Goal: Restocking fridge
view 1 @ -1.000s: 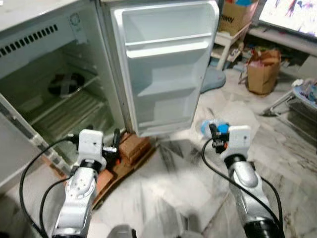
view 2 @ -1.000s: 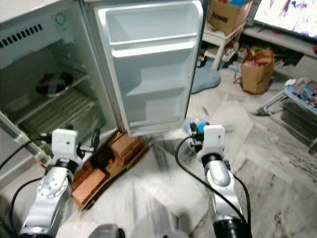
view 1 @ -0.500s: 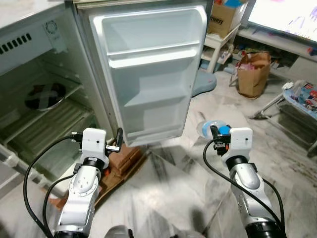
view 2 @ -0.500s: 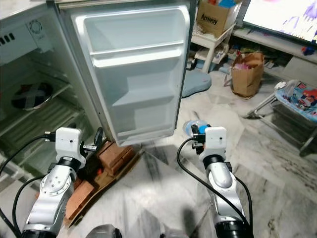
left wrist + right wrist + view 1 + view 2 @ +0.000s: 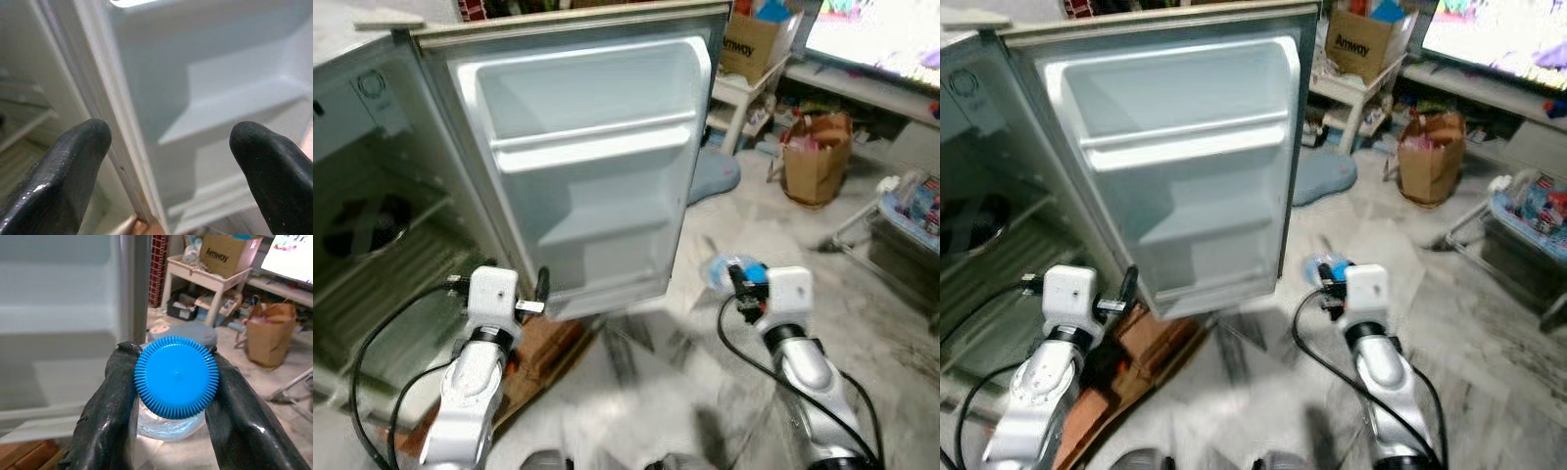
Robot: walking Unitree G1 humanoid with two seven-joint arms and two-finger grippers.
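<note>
An open fridge stands before me, its white door (image 5: 587, 166) swung wide with bare door shelves (image 5: 597, 147). The fridge's inside (image 5: 372, 255) lies on the left with wire racks and a dark round thing. My right gripper (image 5: 736, 277) is shut on a clear water bottle with a blue cap (image 5: 176, 376), held low in front of the door's right edge. My left gripper (image 5: 540, 286) hangs open near the door's lower left corner; in the left wrist view its fingertips (image 5: 73, 161) frame the door's hinge edge (image 5: 112, 122).
Red bricks and a wooden board (image 5: 543, 348) prop the fridge's base. To the right stand a brown paper bag (image 5: 815, 157), a white side table (image 5: 744, 93) with a cardboard box (image 5: 749, 44), a television (image 5: 871, 34) and a rack (image 5: 911, 206). The floor is marble.
The head view has moved closer to the fridge, so the door now sits left of centre and nearer. Both grippers keep their hold and pose; the bottle stays in the right one.
</note>
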